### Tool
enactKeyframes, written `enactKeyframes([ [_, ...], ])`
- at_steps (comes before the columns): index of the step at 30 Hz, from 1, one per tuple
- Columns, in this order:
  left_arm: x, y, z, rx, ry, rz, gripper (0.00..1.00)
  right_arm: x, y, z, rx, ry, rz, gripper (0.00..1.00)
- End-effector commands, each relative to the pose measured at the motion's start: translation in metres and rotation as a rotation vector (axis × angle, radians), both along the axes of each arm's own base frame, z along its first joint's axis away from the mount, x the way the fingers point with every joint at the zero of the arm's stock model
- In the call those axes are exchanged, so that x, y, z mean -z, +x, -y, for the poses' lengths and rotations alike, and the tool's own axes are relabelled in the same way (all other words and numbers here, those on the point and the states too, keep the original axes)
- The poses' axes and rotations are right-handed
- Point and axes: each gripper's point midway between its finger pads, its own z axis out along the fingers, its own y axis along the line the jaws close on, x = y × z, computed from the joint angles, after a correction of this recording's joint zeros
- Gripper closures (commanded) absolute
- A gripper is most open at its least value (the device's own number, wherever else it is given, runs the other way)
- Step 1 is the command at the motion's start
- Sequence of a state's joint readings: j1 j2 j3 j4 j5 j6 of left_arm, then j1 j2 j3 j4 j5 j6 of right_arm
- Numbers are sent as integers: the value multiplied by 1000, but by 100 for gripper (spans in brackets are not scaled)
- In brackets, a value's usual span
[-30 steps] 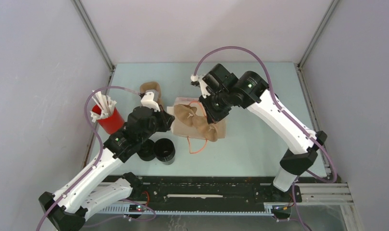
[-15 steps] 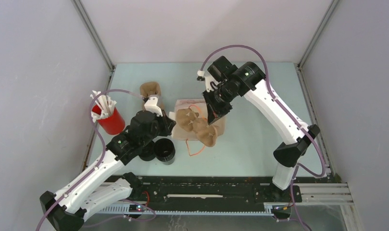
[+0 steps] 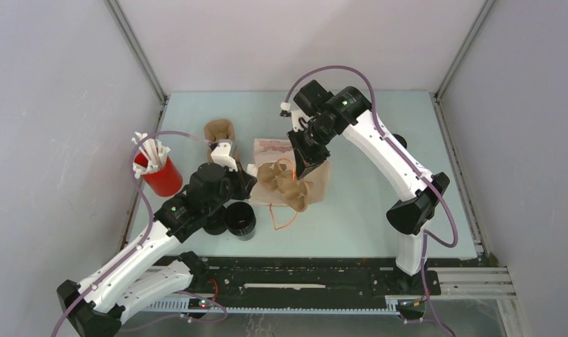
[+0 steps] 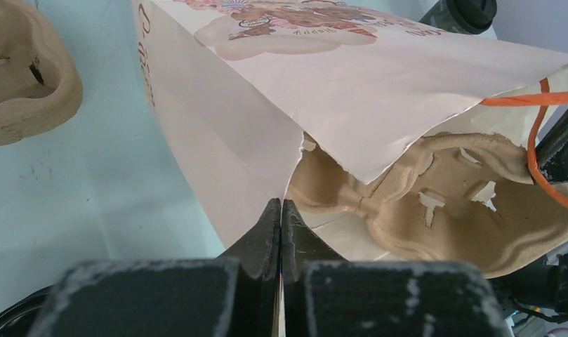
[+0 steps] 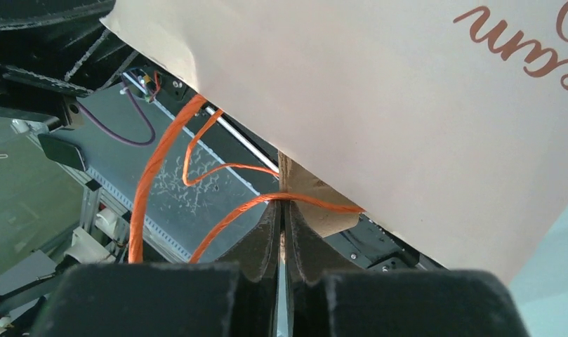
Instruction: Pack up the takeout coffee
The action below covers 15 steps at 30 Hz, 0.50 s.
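Observation:
Two black lidded coffee cups (image 3: 240,219) stand near the front left, one (image 3: 214,223) partly under my left arm; a third is partly hidden behind my right arm. A beige paper bag (image 3: 316,184) with orange handles (image 3: 284,214) lies mid-table, its mouth facing the near side. A brown pulp carrier (image 3: 284,186) sits in the mouth. My left gripper (image 3: 250,173) is shut on the bag's left edge (image 4: 218,140), with the carrier (image 4: 435,203) beside it. My right gripper (image 3: 299,163) is shut on the carrier's edge, by the orange handle (image 5: 161,161).
A red cup with white sticks (image 3: 158,175) stands at the left edge. A second pulp carrier (image 3: 220,131) lies behind the left gripper and shows in the left wrist view (image 4: 21,77). Grey walls close in the left, right and back.
My right gripper has moved slightly left and down; the mouth is open around the carrier. My left gripper has shifted slightly, still on the bag's edge.

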State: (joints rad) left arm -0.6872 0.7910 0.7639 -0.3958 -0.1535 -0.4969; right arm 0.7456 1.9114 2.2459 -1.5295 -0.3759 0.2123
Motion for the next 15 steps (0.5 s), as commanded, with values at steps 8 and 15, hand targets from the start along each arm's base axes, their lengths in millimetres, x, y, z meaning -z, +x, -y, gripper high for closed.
enactKeyframes([
  [8, -1, 0, 2, -15, -39, 15, 100, -9, 29, 7, 121, -64, 161, 57],
  [15, 4, -1, -1, -33, -35, 7, 100, -30, 28, 28, 231, -82, 396, 29],
])
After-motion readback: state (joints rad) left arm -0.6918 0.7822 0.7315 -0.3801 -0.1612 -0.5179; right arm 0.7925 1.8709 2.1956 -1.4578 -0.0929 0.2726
